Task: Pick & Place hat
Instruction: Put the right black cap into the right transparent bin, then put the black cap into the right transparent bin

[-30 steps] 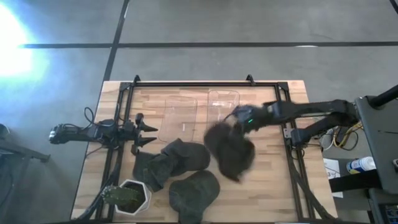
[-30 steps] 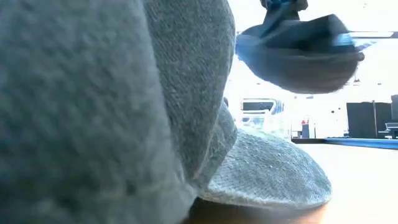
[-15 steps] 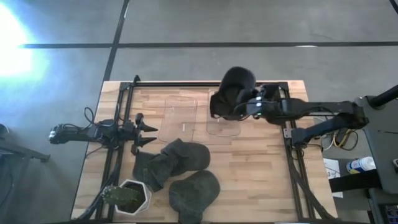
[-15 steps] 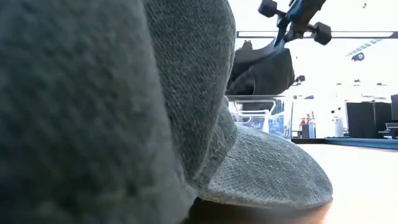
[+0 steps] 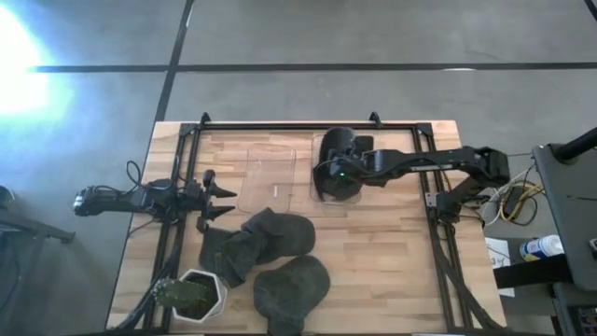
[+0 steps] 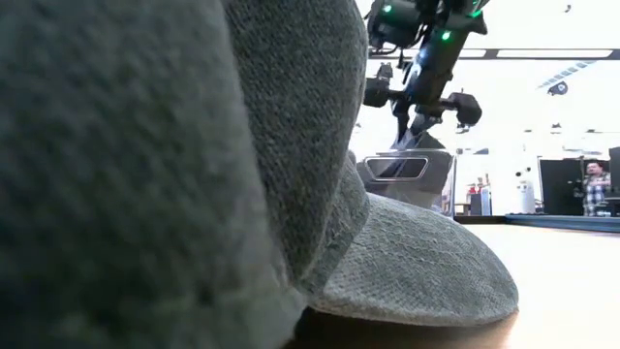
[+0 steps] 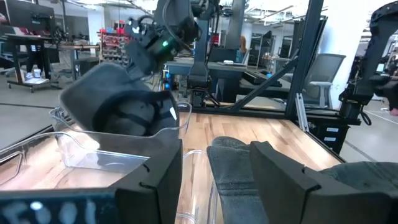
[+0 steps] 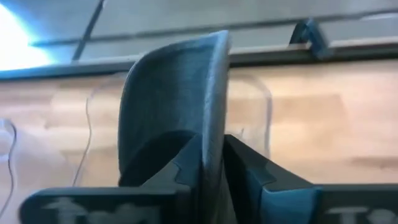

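Note:
A dark grey hat [image 5: 338,154] sits in my right gripper [image 5: 328,172], which is shut on it over the right one of two clear containers [image 5: 347,198] near the table's far edge. In the left wrist view the hat [image 7: 115,106] is only partly inside that container's walls [image 7: 93,155], with the right gripper [image 7: 135,70] above it. My left gripper [image 5: 224,200] waits open near the table's left side, touching nothing. Two grey-green hats [image 5: 261,238] [image 5: 294,285] lie on the near part of the table. My right gripper pinches a thin edge of the dark hat [image 8: 215,124] between its two fingers [image 8: 186,162]; whether that edge is the brim or the crown's rim, I cannot tell. The fingers come from above, slanting from the table's right. The hat hangs below them, its lower part inside the clear container.
The second clear container [image 5: 269,177] stands left of the first. A white pot with a green plant [image 5: 191,295] stands at the near left corner. A black frame [image 5: 280,124] runs round the table's far edge and sides. One grey-green hat [image 6: 417,262] fills most of the low view.
My right gripper has carried the dark hat from above the table's middle toward the far edge, lifted clear, then down and slightly left into the right clear container. The hat, first hanging spread out below the fingers, is now held upright with only its lower part inside the container's walls.

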`<act>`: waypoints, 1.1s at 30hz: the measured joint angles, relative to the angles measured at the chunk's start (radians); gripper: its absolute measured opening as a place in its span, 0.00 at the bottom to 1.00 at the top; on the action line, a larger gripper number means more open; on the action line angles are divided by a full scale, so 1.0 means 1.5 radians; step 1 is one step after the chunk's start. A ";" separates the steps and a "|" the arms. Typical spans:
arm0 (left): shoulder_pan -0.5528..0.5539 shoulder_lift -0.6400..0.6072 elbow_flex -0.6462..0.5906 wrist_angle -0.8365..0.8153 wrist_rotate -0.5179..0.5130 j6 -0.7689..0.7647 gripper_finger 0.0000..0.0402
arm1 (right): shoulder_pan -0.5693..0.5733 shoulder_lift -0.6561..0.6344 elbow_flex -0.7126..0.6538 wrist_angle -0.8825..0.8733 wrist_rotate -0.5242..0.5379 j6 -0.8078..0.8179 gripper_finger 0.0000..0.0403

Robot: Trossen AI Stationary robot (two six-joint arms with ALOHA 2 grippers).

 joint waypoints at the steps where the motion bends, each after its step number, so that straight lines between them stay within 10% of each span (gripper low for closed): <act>1: 0.000 0.000 0.000 0.000 0.000 0.000 0.45 | 0.000 0.009 0.004 0.000 -0.015 -0.003 0.17; 13: 0.000 0.000 0.000 0.000 0.000 0.000 0.45 | 0.013 -0.012 0.088 -0.002 -0.064 -0.299 0.49; 20: 0.000 0.000 0.000 0.000 0.000 0.000 0.45 | 0.034 -0.090 0.157 -0.006 -0.262 -0.565 0.53; 26: 0.000 0.000 0.000 0.000 0.000 0.000 0.45 | 0.050 -0.122 0.135 -0.009 -0.578 -0.511 0.53; 33: 0.000 0.000 0.000 0.000 0.000 0.000 0.45 | 0.127 -0.089 0.041 0.010 -0.607 -0.471 0.53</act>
